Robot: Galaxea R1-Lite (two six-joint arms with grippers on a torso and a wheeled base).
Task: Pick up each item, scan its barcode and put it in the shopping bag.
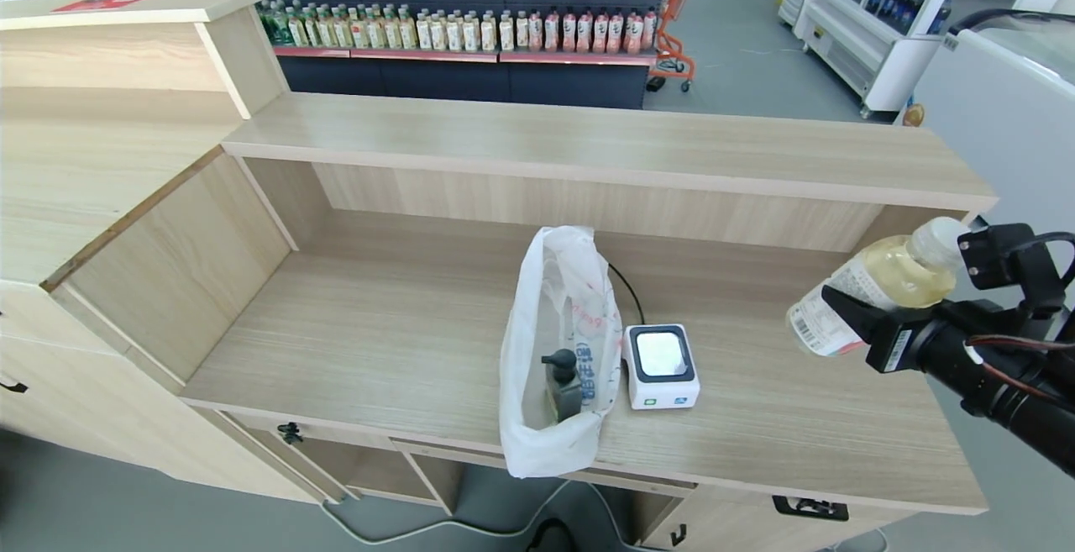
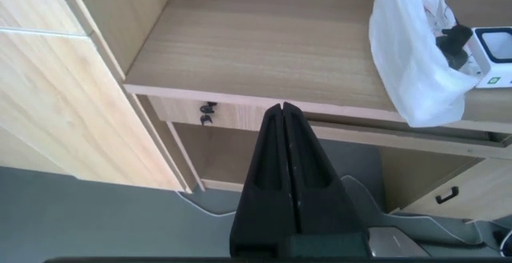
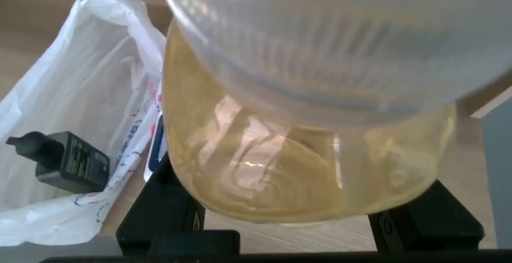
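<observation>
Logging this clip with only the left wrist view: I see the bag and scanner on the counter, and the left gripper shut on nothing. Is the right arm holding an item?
Observer: Yes. The right gripper is shut on a bottle of yellowish liquid.
Operator: Is it over the scanner?
Observer: No. In the head view it is held in the air, tilted, well to the right of the scanner.
Operator: Can you see a barcode?
Observer: Yes. A barcode shows near the bottle's base, on the side facing the head camera.
</observation>
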